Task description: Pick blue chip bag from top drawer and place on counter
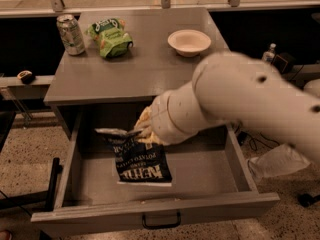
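Observation:
The blue chip bag (pixel 140 159) is dark navy with white "Kettle" lettering and sits in the open top drawer (pixel 150 211), its top end lifted and its lower end near the drawer floor. My gripper (pixel 141 130) reaches in from the right and is shut on the bag's crinkled top edge. My big white arm (pixel 240 101) crosses over the drawer's right half and hides part of the counter (pixel 150 69) front edge. The drawer's dark pull handle (pixel 161 220) shows on its front panel.
On the counter stand a soda can (pixel 70 34) at back left, a green snack bag (pixel 110 36) beside it and a white bowl (pixel 189 41) at back right. A water bottle (pixel 269 53) and a clear plastic bag (pixel 277 161) are to the right.

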Controlling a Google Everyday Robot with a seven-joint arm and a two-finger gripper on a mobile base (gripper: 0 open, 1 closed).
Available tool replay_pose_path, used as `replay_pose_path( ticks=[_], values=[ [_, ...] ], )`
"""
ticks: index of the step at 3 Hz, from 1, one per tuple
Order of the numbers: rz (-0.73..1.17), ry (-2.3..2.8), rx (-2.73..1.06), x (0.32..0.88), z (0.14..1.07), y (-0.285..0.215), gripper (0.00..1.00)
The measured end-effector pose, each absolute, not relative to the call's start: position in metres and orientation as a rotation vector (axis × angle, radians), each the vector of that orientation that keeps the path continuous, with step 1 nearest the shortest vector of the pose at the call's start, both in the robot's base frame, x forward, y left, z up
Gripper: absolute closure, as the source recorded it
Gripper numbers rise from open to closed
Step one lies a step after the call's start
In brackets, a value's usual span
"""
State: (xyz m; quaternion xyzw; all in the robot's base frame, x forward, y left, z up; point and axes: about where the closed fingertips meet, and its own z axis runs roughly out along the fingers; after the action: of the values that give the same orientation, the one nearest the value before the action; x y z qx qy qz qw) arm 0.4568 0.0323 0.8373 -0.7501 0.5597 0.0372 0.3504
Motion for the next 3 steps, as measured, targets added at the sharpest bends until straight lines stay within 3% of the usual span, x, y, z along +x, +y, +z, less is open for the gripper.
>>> replay_pose_path(
  ticks=[1,2,3],
  values=[
    [0.127,1.485,-1.935,0.484,0.889,0.013,1.0],
    [0.265,1.617,-1.811,0.52,0.911,-0.038,1.0],
    [0.242,1.61,-1.76,0.536,0.936,-0.055,1.0]
  ],
)
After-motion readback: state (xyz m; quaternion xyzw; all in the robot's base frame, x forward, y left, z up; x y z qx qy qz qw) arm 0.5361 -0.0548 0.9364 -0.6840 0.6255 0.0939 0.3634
